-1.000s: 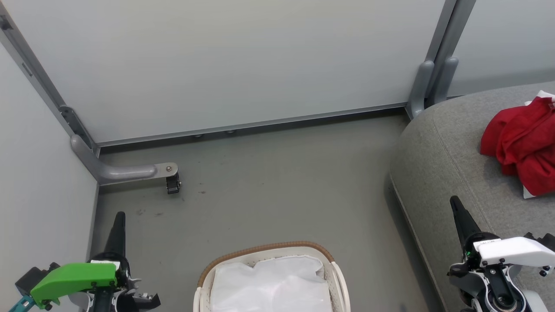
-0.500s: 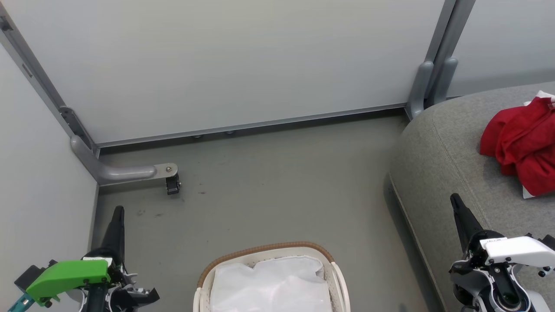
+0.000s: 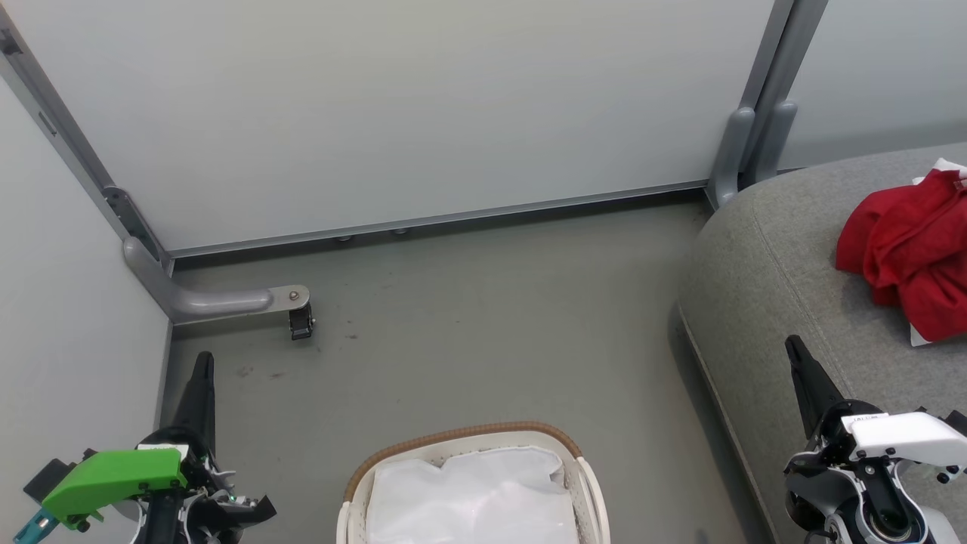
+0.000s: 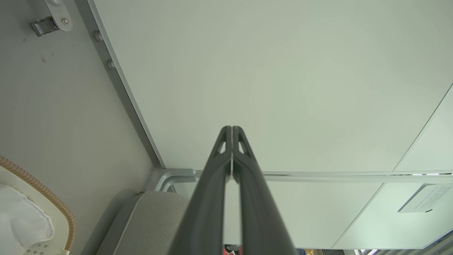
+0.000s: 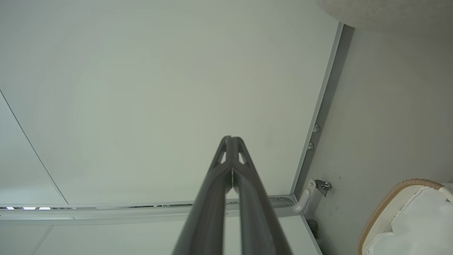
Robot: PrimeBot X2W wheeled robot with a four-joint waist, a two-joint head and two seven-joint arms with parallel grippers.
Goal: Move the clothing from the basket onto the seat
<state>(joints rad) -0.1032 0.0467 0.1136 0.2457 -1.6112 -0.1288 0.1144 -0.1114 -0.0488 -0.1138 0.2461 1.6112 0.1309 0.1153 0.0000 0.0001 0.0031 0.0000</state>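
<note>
While the left tool [image 3: 202,361] and right tool [image 3: 794,349] hang closed and empty, clothing [image 3: 906,249] lies on the seat [image 3: 763,257] beyond the right.

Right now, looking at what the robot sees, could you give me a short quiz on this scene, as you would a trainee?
1. True or false: the red clothing lies on the grey seat.
2. What shows inside the basket? A) red clothing B) a white liner C) a shoe
3. Are the fingers of the left hand and the right hand spread apart or pressed together?
Key: 1 true; 2 B; 3 pressed together.
</note>
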